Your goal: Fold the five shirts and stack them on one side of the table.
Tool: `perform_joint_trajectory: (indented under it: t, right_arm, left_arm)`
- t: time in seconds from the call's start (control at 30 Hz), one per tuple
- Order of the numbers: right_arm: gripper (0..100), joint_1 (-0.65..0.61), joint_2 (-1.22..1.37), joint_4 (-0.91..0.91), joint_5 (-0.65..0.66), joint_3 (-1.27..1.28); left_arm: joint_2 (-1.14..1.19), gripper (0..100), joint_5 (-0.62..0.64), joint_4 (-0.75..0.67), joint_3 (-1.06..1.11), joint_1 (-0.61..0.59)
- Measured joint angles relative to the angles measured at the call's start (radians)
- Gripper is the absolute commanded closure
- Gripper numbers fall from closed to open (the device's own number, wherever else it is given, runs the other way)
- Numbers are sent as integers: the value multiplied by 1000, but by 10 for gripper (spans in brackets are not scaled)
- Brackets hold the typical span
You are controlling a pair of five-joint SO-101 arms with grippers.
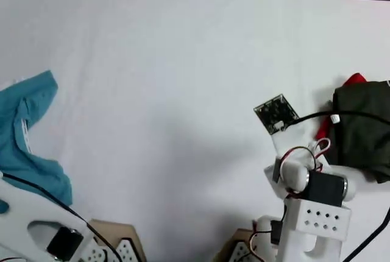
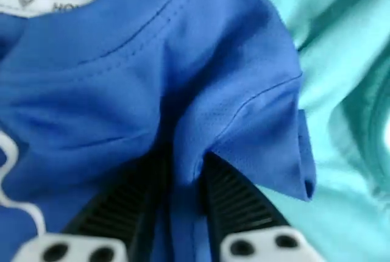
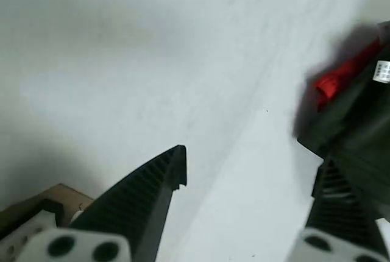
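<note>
Left claw (image 2: 183, 167): ribbed jaws pinch bunched blue shirt (image 2: 152, 79), fine knit.

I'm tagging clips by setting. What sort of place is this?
Probably a robotics lab bench: a white-covered table, the right arm mounted at its edge, and a teal shirt and dark shirt lying on it.

White shells, black ribbed fingers (image 3: 146, 201) on show.
Right arm (image 1: 314, 213): black servo (image 1: 326, 186), red and black wires (image 1: 304, 152), dark circuit board (image 1: 277, 113), holes dotting its casing.
</note>
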Motion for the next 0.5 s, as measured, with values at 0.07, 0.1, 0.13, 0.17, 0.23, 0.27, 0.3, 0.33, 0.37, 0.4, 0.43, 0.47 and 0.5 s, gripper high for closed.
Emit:
perform_joint_trajectory:
  t: [0.07,0.1,0.13,0.17,0.23,0.27,0.3,0.33,0.37,0.4,0.43,0.47,0.5]
  right_arm:
    - [662,0,0,0,0,0]
    - [662,0,0,0,0,0]
    - [662,0,0,0,0,0]
    - [662,0,0,0,0,0]
    - [662,0,0,0,0,0]
    - [662,0,0,0,0,0]
    - [662,0,0,0,0,0]
    - [662,0,0,0,0,0]
    - [662,0,0,0,0,2]
    - [662,0,0,0,0,3]
    - [662,0,0,0,0,6]
    - [662,0,0,0,0,9]
    - [662,0,0,0,0,14]
  left_arm:
    - [-69,978,0,0,15,0]
    - [-114,978,0,0,25,0]
    - [-167,978,0,0,40,5]
    - [-226,978,12,0,55,12]
    - [-350,978,55,0,83,44]
    - [-416,978,80,0,91,72]
    - [-488,978,107,0,98,106]
    - [-560,978,133,0,109,146]
    - [-634,978,158,0,118,192]
    - [-704,978,180,0,127,244]
    - [-772,978,199,0,141,299]
    - [-833,978,213,0,157,362]
    - [-879,978,224,0,167,425]
